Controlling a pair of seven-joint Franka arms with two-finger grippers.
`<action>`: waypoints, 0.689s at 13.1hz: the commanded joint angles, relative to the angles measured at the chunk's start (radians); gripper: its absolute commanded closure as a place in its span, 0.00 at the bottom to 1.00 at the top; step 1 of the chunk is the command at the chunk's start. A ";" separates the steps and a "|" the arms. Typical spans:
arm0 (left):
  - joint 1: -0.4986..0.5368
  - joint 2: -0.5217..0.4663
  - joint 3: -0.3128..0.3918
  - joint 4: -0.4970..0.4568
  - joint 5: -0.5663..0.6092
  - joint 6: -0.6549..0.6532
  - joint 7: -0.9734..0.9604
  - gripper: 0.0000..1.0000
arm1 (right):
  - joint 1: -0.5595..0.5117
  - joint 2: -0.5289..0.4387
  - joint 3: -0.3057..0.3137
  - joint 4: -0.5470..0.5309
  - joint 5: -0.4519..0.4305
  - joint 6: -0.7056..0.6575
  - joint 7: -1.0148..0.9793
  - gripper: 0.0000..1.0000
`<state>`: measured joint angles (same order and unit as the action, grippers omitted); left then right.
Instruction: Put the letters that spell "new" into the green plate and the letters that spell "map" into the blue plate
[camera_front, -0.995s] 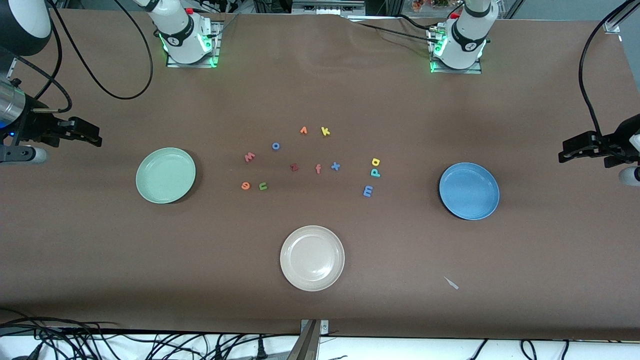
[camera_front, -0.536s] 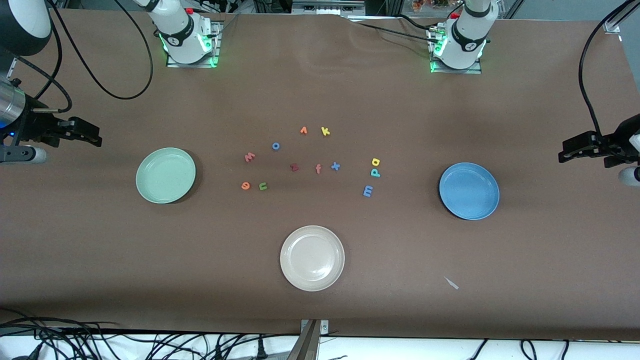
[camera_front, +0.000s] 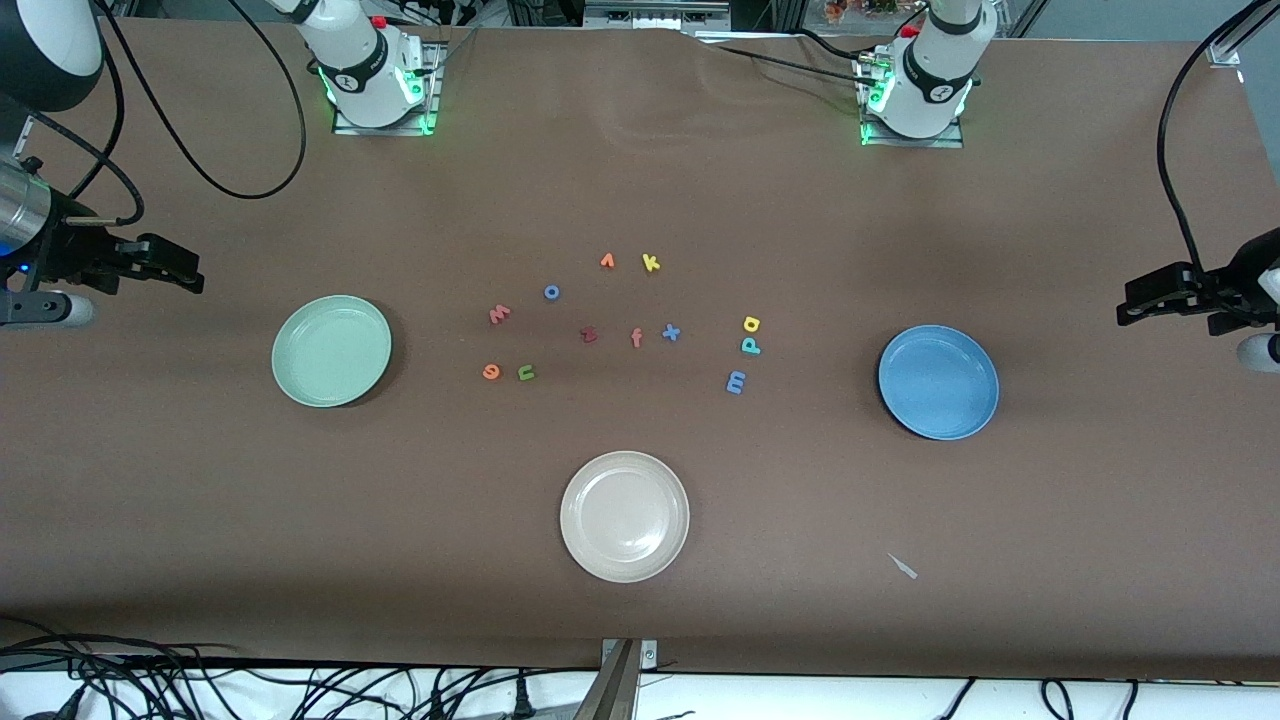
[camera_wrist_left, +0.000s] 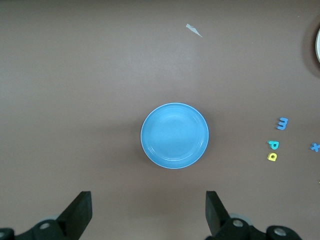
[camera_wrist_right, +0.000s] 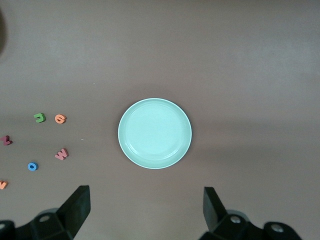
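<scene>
Brown table (camera_front: 640, 180); left gripper (camera_wrist_left: 147, 215), right gripper (camera_wrist_right: 145, 212) gape, empty.

The only things to read are small foam letters lying on the brown table (camera_front: 640, 620), near its middle. Toward the right arm's end lie a pink w (camera_front: 500, 314), an orange e (camera_front: 490, 372) and a green n (camera_front: 526, 373). Toward the left arm's end lie a yellow a (camera_front: 751, 324), a teal p (camera_front: 751, 345) and a blue m (camera_front: 736, 381). Between the two groups are a blue o (camera_front: 551, 292), a yellow k (camera_front: 651, 263), a dark red z (camera_front: 588, 335), a pink f (camera_front: 636, 338) and a blue x (camera_front: 671, 332). The plates carry no words.
</scene>
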<state>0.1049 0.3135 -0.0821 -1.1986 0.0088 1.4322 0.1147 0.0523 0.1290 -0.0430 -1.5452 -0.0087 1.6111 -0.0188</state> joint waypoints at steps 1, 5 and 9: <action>-0.004 -0.007 -0.004 -0.012 0.014 -0.003 0.011 0.00 | -0.005 -0.012 0.005 -0.009 0.003 -0.004 -0.013 0.00; -0.002 -0.007 -0.004 -0.012 0.017 -0.003 0.019 0.00 | -0.005 -0.012 0.005 -0.009 0.003 -0.004 -0.015 0.00; -0.005 -0.007 -0.004 -0.012 0.030 0.005 0.022 0.00 | -0.005 -0.012 0.005 -0.009 0.003 -0.004 -0.015 0.00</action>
<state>0.1015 0.3135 -0.0835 -1.2050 0.0088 1.4323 0.1147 0.0523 0.1290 -0.0430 -1.5452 -0.0087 1.6111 -0.0189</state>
